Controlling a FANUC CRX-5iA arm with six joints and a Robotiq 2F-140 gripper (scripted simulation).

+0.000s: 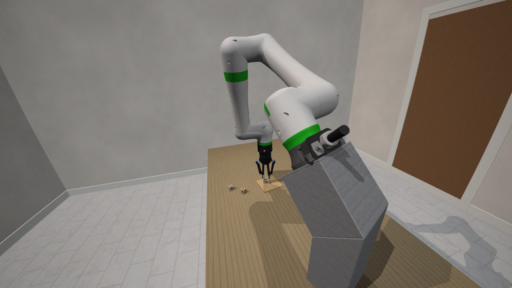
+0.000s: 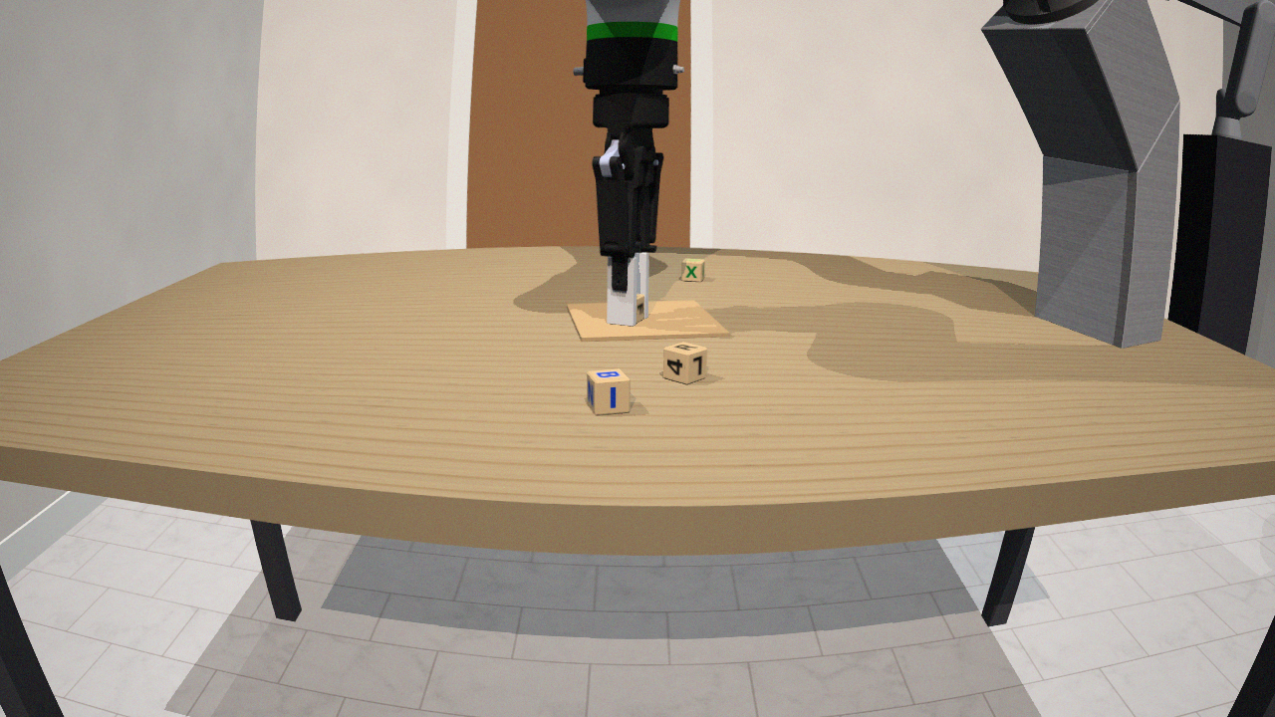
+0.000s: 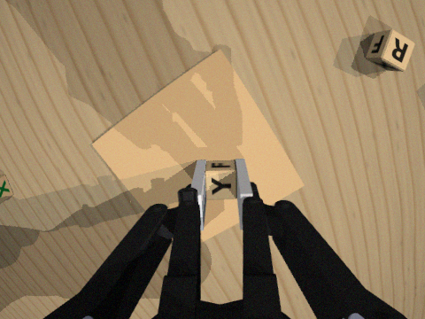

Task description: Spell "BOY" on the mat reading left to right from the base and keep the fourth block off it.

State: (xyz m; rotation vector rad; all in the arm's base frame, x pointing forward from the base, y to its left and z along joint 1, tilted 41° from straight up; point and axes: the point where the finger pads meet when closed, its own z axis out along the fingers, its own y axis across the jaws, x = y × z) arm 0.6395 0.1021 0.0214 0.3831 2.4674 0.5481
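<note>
My gripper [image 3: 221, 174] [image 2: 626, 301] [image 1: 265, 178] stands upright over the tan mat [image 3: 177, 124] [image 2: 686, 319] [image 1: 274, 186], with its fingertips down at the mat. It is shut on the black-lettered Y block [image 3: 221, 186], with one finger on each side; the Y faces up. The block rests near the mat's edge. A block with black R and F [image 3: 390, 50] [image 2: 684, 362] [image 1: 243, 190] lies off the mat. A blue-lettered block [image 2: 608, 391] [image 1: 231, 187] showing I on its side lies beside it. A green-lettered block showing X [image 2: 692, 269] [image 3: 3, 190] lies off the mat on the other side.
The robot's grey pedestal [image 1: 333, 200] [image 2: 1096, 178] stands on the wooden table [image 2: 267, 357] near the mat. The table's left edge in the top view runs close to the blue-lettered block.
</note>
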